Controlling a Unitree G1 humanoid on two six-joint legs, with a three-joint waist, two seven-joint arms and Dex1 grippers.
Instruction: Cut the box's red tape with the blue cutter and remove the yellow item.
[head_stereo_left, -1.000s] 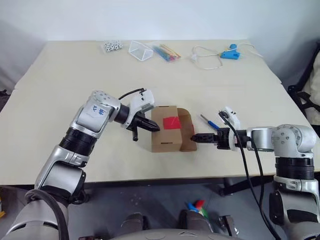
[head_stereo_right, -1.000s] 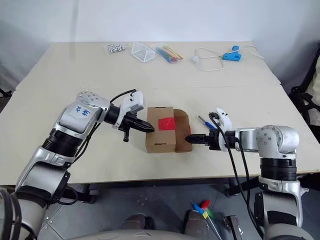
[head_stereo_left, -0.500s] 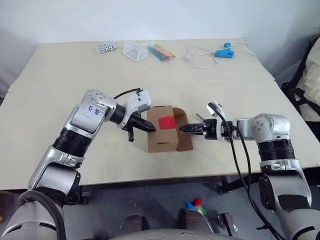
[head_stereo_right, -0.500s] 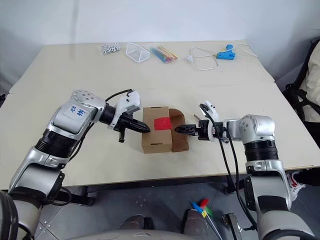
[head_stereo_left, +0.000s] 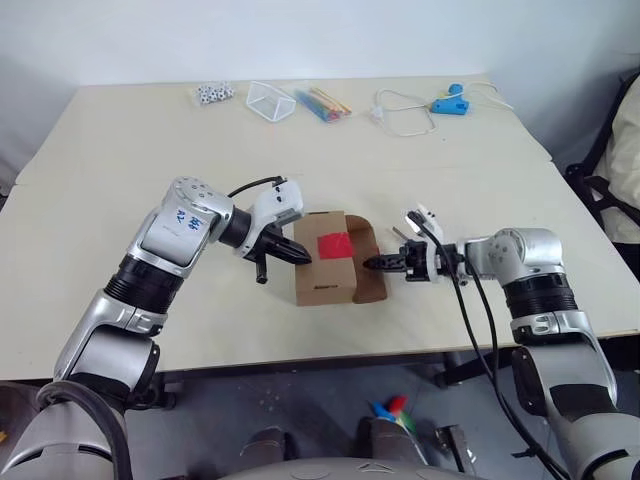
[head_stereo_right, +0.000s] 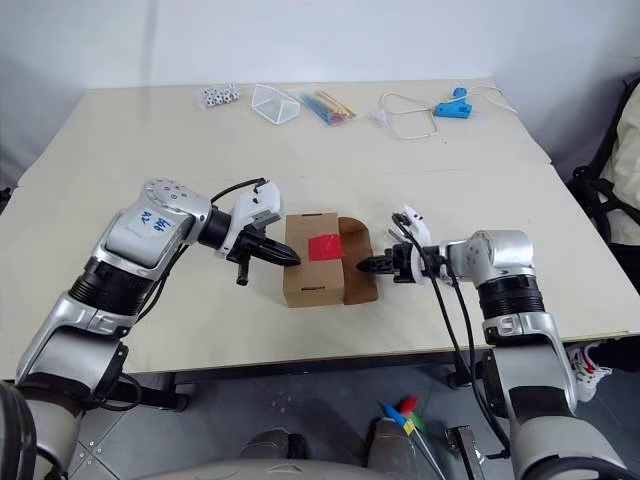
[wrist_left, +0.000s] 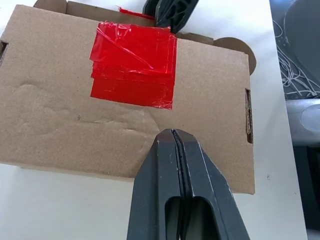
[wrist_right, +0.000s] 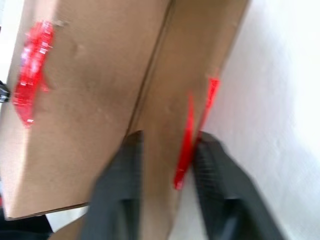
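The table (head_stereo_left: 120, 180) is the widest thing here, and the box (head_stereo_left: 322, 280) sits near the middle of its front half; everything else is placed from that box. At the table's far edge, well beyond the box, lie a light-blue gadget with a white cable (head_stereo_left: 445, 104), a bundle of coloured sticks (head_stereo_left: 322, 102) beside a clear container (head_stereo_left: 270, 100), and a few dice (head_stereo_left: 210, 94).

The box stands with its tuck flap (head_stereo_left: 368, 262) swung out on its right side. The red tape (head_stereo_left: 335, 245) is a square patch on the top panel, and a torn strip of it (wrist_right: 192, 132) runs along the flap edge, so the seal looks already cut.

The left gripper (head_stereo_left: 298, 254) is fully closed and empty, its tips against the box's left side, apparently bracing it. The right gripper (head_stereo_left: 379, 264) is at the flap on the box's right, and in the right wrist view its fingers (wrist_right: 120, 175) straddle the flap edge, narrowed around the cardboard and tape strip.

I cannot pick out the blue cutter or the yellow item, which presumably lies inside the box.

Risks from here:
- The bite is on a thin edge with slick tape, so the flap may slip free when pulled.
- The light box may slide or tip toward the right gripper if the left brace is only a point contact.
- A hard pull could tear the flap.
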